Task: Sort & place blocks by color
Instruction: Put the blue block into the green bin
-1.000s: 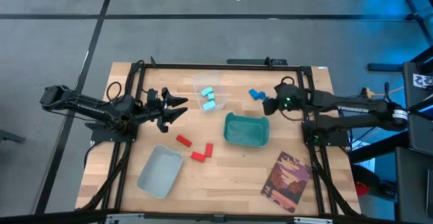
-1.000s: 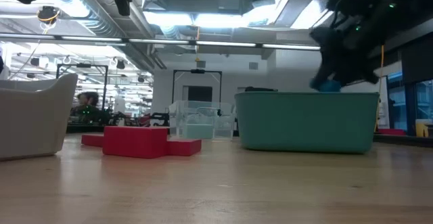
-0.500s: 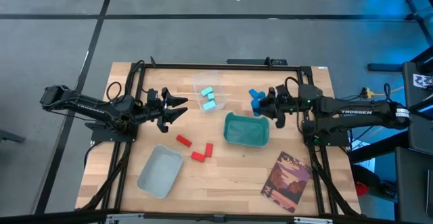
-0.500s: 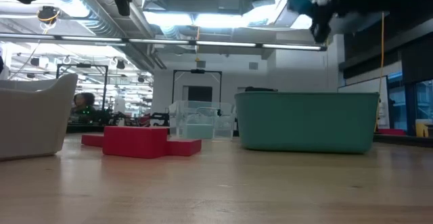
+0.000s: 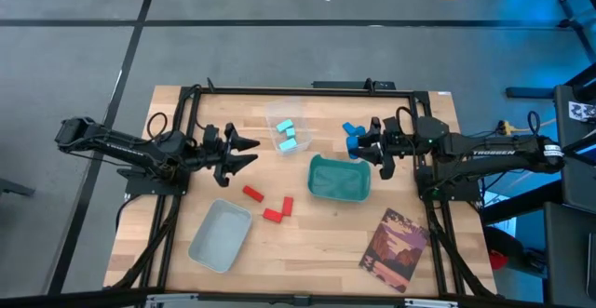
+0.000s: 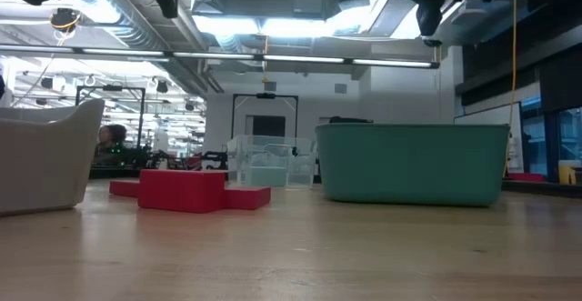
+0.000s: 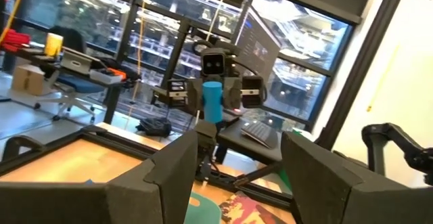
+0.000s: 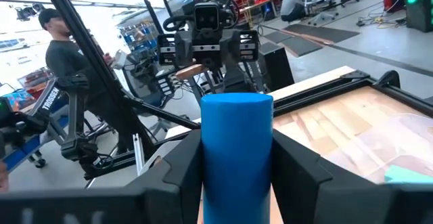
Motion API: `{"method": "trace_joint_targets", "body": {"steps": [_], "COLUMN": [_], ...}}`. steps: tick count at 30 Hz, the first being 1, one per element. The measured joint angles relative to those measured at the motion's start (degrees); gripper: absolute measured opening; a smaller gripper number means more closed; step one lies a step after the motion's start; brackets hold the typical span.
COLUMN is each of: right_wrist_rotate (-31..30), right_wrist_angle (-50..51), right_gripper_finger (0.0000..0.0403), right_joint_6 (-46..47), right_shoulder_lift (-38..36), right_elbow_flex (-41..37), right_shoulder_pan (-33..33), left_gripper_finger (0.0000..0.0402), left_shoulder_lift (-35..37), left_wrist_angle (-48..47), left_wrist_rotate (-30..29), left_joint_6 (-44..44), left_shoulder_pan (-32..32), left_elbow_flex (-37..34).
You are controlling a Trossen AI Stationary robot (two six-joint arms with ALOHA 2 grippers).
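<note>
My right gripper (image 5: 358, 146) hovers level above the table just beyond the teal bin (image 5: 339, 180), shut on a darker blue block (image 8: 237, 143). Another darker blue block (image 5: 349, 127) lies flat on the table behind it. Three light cyan blocks (image 5: 287, 134) sit in a clear tray. Three red blocks (image 5: 272, 207) lie flat on the wood between the grey tray (image 5: 221, 236) and the bin. My left gripper (image 5: 250, 150) waits open in the air left of the clear tray, touching nothing. My right gripper pinches the darker blue block between its two fingers (image 8: 186, 173), which lie on two opposite sides (image 8: 211, 158). The fingers come level from the table's right. The block is lifted clear, and it stands upright across the fingertips, its ends pointing up and down.
A picture card (image 5: 396, 249) lies at the near right corner. The black frame rail (image 5: 307, 89) runs along the far edge. Bare wood shows at the near edge between grey tray and card. A person (image 8: 64, 55) stands in the room beyond the table.
My right gripper has risen from the table beyond the teal bin with the darker blue block, tipping from pointing down to level and pointing toward the table's left. The block is now lifted clear, high above the bin's rim. The other blue block has stayed where it was.
</note>
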State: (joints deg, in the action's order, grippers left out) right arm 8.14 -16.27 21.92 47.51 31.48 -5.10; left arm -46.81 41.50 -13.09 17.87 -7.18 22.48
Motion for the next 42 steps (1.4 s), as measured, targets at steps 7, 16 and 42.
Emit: {"method": "trace_joint_targets", "body": {"steps": [7,16,42], "right_wrist_rotate": [-0.1,-0.4,-3.8], "right_wrist_angle": [-0.3,-0.3,58.0], "right_gripper_finger": [0.0137,0.0137,0.0137], "right_joint_6": [0.0,-0.6,0.9], "right_shoulder_lift": [0.0,0.0,28.4], "right_elbow_flex": [0.0,0.0,35.2], "right_shoulder_pan": [0.8,2.4,4.5], "left_gripper_finger": [0.0206,0.0206,0.0206], "left_shoulder_lift": [0.0,0.0,0.0], "left_wrist_angle": [0.0,0.1,0.2], "left_wrist_rotate": [1.8,1.8,0.4], "left_joint_6": [0.0,-0.4,-0.4], "left_shoulder_pan": [0.0,0.0,0.0], "left_elbow_flex": [0.0,0.0,0.0]}}
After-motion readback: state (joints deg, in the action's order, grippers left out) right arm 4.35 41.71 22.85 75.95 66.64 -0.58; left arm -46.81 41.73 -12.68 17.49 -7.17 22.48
